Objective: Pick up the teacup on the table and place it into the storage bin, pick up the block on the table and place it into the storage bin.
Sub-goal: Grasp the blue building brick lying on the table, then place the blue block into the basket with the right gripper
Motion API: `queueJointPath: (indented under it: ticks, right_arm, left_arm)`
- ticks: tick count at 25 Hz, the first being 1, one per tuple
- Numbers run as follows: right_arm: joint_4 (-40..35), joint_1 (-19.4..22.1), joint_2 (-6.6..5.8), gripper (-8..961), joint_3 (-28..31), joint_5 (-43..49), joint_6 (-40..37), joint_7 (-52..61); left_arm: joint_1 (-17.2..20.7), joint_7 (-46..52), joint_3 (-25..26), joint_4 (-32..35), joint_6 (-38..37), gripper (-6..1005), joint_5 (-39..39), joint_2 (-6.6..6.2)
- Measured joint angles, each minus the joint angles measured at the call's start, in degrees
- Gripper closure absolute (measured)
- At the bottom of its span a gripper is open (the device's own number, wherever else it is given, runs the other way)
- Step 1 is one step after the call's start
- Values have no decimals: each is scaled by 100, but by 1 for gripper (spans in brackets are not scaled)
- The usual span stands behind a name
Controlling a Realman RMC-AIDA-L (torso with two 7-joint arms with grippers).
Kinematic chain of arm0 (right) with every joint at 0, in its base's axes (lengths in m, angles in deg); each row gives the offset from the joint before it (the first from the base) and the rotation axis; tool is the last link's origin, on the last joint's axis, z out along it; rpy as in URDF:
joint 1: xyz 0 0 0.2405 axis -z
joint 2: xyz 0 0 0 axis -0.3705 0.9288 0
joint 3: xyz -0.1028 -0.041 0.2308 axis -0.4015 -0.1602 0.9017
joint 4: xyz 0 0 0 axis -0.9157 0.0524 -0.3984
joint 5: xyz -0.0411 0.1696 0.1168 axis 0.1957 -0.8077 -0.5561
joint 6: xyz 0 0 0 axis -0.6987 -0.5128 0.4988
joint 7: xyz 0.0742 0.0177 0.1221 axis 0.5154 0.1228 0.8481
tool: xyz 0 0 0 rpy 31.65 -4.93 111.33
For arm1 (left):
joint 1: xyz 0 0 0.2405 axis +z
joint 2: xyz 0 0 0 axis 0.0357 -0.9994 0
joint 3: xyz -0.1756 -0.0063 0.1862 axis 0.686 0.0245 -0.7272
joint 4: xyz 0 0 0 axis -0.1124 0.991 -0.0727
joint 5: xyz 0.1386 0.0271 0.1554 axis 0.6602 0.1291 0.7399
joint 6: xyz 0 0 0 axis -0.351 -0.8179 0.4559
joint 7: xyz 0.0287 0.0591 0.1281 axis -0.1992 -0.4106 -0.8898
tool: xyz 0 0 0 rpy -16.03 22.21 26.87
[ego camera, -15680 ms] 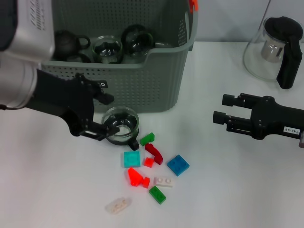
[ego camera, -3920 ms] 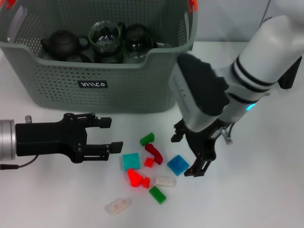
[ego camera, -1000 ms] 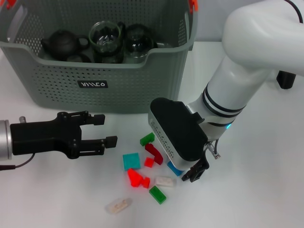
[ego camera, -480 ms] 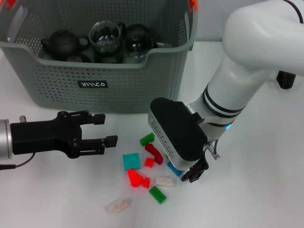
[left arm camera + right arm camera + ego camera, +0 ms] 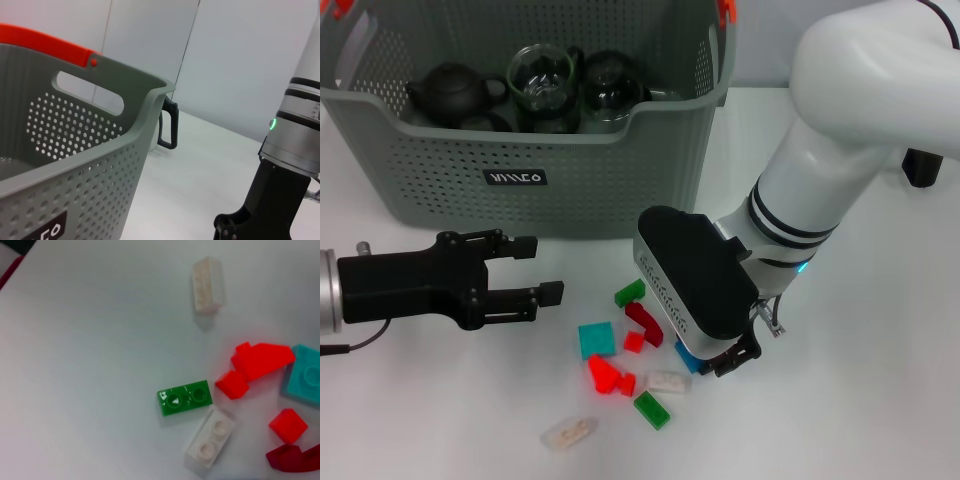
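The right gripper (image 5: 705,362) sits low over the blue square block (image 5: 686,355), jaws hidden; the left gripper (image 5: 538,269), jaws wide and empty, hovers at seven o'clock of the grey-green perforated storage bin (image 5: 620,170).

Glossy plastic blocks (image 5: 185,397) on a smooth matt table (image 5: 880,400); perforated matt plastic storage bin (image 5: 620,180).

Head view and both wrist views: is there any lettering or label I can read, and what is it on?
Black label on the storage bin: white lettering, stylised, not legible for certain.
Left wrist view: the same label, only a cut-off "EO" or similar showing.
Right wrist view: no text on the blocks.
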Motion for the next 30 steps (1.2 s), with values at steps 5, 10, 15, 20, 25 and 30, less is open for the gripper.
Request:
queueJointPath:
  ticks: [5,10,15,20,25,30]
  right_arm:
    - [0,11,-1,500,-10,0,19,0]
    - [0,18,-1,506,-18,0,21,0]
    - [-15,24,-6,512,-21,1,9,13]
    - [-41,28,-10,518,-22,5,-2,47]
    - [-46,32,-22,520,-22,15,-12,66]
    - [-160,106,-44,520,25,0,-20,99]
  left_arm:
    - [6,0,0,0,0,236,9,0]
    - [7,0,-3,0,0,236,12,1]
    - [7,2,-3,0,0,236,12,1]
    - [1,7,0,0,0,236,7,1]
    - [-1,9,43,0,0,236,4,1]
    - [-2,9,59,0,-26,236,12,-6]
